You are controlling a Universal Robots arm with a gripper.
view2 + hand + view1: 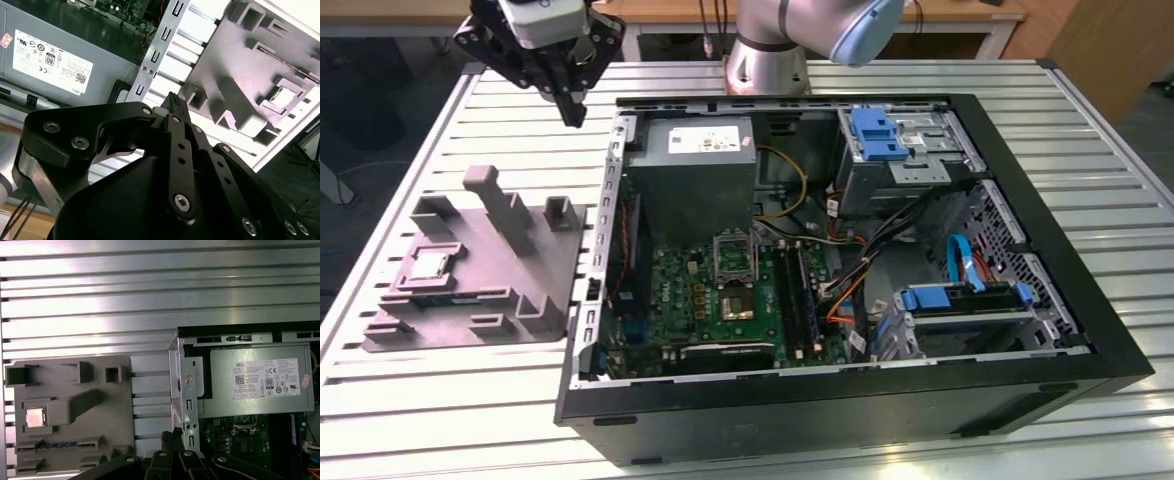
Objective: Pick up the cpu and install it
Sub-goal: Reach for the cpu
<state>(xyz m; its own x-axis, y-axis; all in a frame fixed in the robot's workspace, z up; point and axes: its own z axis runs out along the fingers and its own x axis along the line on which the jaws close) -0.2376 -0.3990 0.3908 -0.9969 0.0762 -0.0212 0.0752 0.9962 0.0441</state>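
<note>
The cpu (427, 266) is a small silvery square lying flat in a recess of the grey moulded tray (520, 300), at the exterior view's left. It also shows as a pale square, the cpu (34, 417), in the first wrist view and as the cpu (285, 97) in the second wrist view. My gripper (572, 112) hangs above the slatted table, behind the tray and beside the case's back left corner. Its dark fingers meet at a point and hold nothing. On the green board inside the case lies the dark socket (735, 300) with its metal frame.
The open black computer case (1067, 300) takes up the middle and right of the slatted metal table (440, 420). A grey power supply (694, 165), drive cages with blue clips (878, 135) and loose cables (881, 260) crowd its inside. The tray has tall upright posts (500, 205).
</note>
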